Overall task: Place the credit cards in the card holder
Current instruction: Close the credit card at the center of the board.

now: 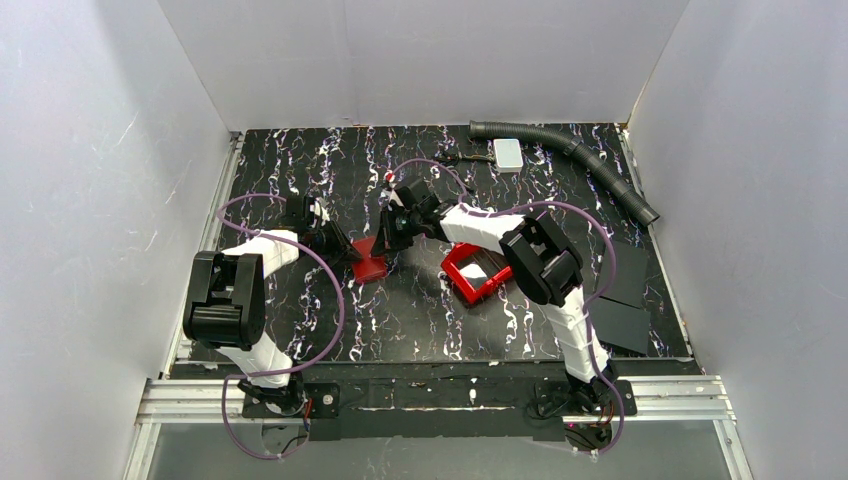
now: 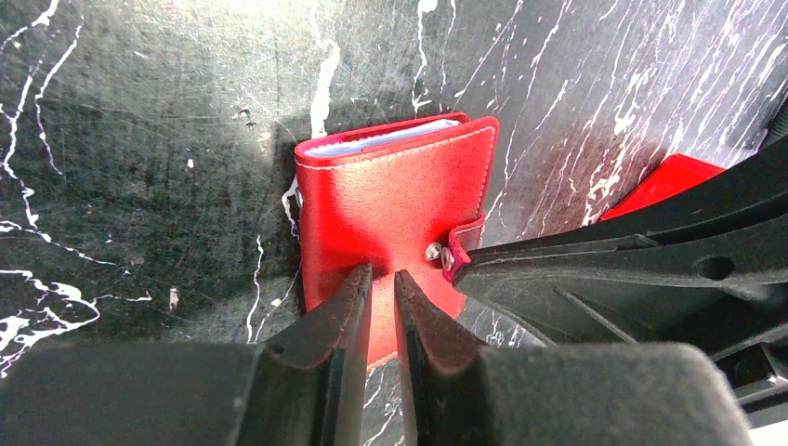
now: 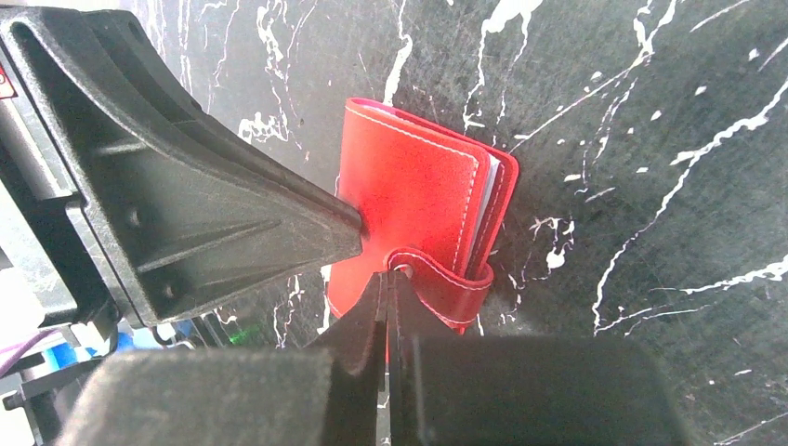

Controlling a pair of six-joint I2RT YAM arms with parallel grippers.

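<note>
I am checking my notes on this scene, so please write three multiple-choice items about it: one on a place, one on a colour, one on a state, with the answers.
1. Where does the card holder lie?
A) in the red bin
B) on the table, between the left tool and the right tool
C) beside the hose

2. What colour is the small box at the far edge?
A) white
B) blue
C) yellow

3. How is the card holder?
A) spread open flat
B) folded shut
C) standing on its edge

Answers:
1 B: the top view shows it on the marbled table with a tool at each side.
2 A: it shows white against the dark table.
3 B: both wrist views show the cover folded over, with pale edges of the credit cards inside.
</note>
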